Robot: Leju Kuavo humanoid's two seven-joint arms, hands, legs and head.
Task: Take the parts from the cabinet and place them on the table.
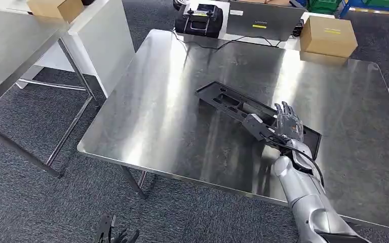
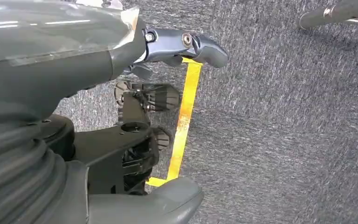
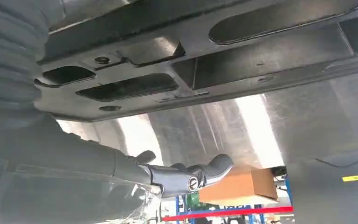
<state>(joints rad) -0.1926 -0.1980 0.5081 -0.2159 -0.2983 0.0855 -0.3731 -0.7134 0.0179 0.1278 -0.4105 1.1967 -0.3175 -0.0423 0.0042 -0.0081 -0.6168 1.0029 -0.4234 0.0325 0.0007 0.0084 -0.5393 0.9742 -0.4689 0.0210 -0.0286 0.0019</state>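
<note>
Head view: the right hand [image 1: 287, 124] is resting over the near end of a long black part [image 1: 233, 104], which is lying flat on the steel table [image 1: 157, 116], well inside its edges. The fingers are spreading upward over the part, and whether they are gripping it or merely touching it cannot be told from here. The left hand [image 1: 112, 234] is hanging low beside the table, above the carpet [image 1: 40, 202]. A cardboard box [image 1: 329, 34] is sitting at the far edge, well apart from the part.

Left wrist view: the left hand [image 2: 168, 93] is holding nothing, its fingers loosely apart above the carpet and a yellow floor line [image 2: 186, 116].

Right wrist view: the part [image 3: 191, 60] is spanning the frame just beside the fingers [image 3: 186, 177], with the table showing between them, but the thumb is out of view, so whether it is clear of the part cannot be told.

Risk: if a finger is catching in one of the part's recesses while the arm is withdrawing, the part is likely to drag or pivot across the smooth steel toward the near edge.
</note>
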